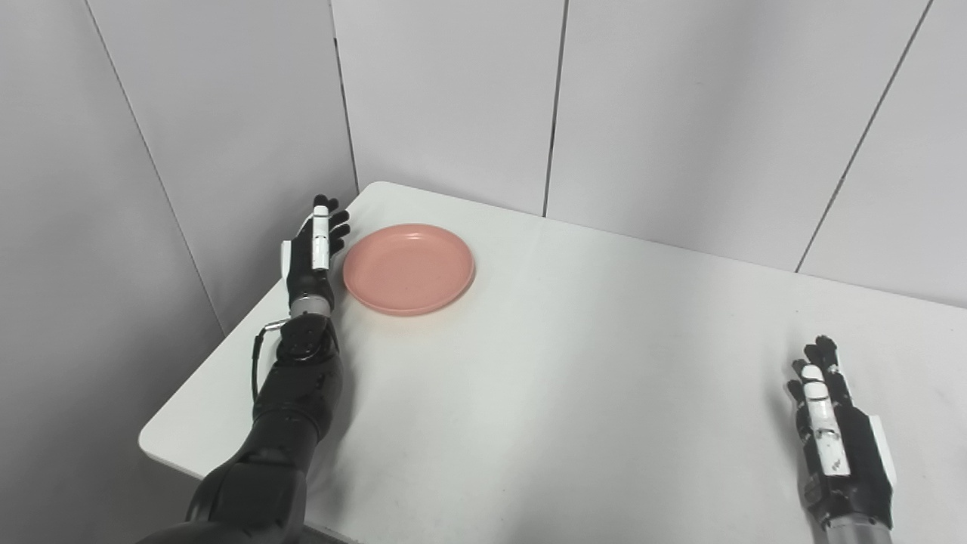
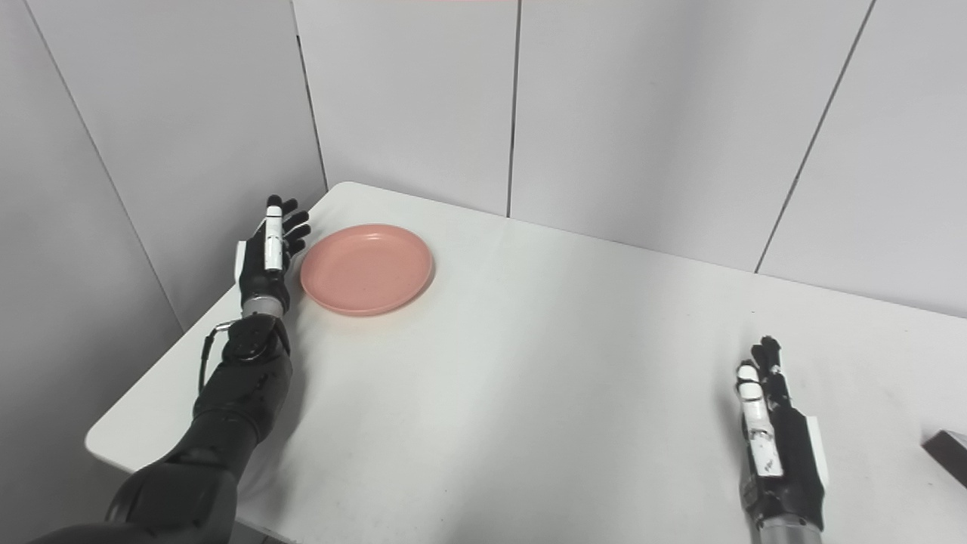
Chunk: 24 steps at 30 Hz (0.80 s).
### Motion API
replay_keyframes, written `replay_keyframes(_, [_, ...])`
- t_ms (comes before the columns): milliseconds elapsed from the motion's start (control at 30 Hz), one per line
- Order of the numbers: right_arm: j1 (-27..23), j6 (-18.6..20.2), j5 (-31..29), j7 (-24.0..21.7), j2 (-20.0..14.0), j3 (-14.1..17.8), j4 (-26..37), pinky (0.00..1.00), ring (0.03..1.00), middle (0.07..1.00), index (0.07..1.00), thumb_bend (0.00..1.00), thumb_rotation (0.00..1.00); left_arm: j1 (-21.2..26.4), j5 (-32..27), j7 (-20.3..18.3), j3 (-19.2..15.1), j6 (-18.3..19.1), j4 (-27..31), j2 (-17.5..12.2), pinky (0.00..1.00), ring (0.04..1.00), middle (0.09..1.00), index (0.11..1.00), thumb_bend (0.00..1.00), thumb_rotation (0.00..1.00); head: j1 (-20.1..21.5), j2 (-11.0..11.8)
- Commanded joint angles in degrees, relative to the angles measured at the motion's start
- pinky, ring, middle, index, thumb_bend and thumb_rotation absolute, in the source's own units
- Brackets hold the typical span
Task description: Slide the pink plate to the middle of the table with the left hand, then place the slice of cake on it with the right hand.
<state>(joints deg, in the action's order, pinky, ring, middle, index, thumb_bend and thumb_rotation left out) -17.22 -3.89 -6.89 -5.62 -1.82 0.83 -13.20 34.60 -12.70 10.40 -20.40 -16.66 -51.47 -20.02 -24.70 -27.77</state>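
Observation:
A round pink plate lies on the white table near its far left corner. My left hand stands on edge just left of the plate, open, its fingers apart and close to the plate's left rim. My right hand rests open and empty near the table's right front, far from the plate. A dark object, perhaps the slice of cake, shows only in the right eye view, cut off at the right edge, to the right of my right hand.
Grey wall panels stand close behind the table and along its left side. The table's left edge runs just beside my left forearm.

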Motion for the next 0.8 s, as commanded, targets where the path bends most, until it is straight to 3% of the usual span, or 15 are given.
replay_keyframes(0, [-0.13, 0.34, -0.5, -0.31, 0.12, 0.11, 1.52, 1.0, 1.0, 1.0, 1.0, 0.5, 0.81, 3.56, -0.91, -0.84, -0.06, -0.34, 0.18, -0.61, 0.86, 0.805, 0.779, 0.774, 0.6, 1.0, 0.06, -0.1])
replay_keyframes(300, [-0.1, 0.5, 0.43, 0.1, -0.04, -0.05, 2.17, 1.0, 1.0, 1.0, 1.0, 0.49, 0.82, 3.8, -1.55, -4.56, 1.09, -1.01, -2.17, 0.01, 0.81, 0.804, 0.783, 0.778, 0.59, 1.0, -0.02, -0.53])
replay_keyframes(400, [-0.17, 0.84, -0.68, -0.09, 0.37, 0.49, 2.07, 1.0, 1.0, 1.0, 1.0, 0.5, 0.78, 3.71, -2.98, -6.59, 0.91, 1.11, -0.92, 0.74, 0.83, 0.823, 0.796, 0.791, 0.59, 1.0, 0.01, -0.61])
replay_keyframes(767, [-0.18, 0.53, 0.21, 0.06, 0.34, 0.15, 2.05, 1.0, 1.0, 1.0, 1.0, 0.49, 0.82, 3.41, -6.45, -10.21, 0.79, 6.03, 3.18, 3.2, 0.81, 0.805, 0.78, 0.778, 0.59, 1.0, 0.31, -1.0])
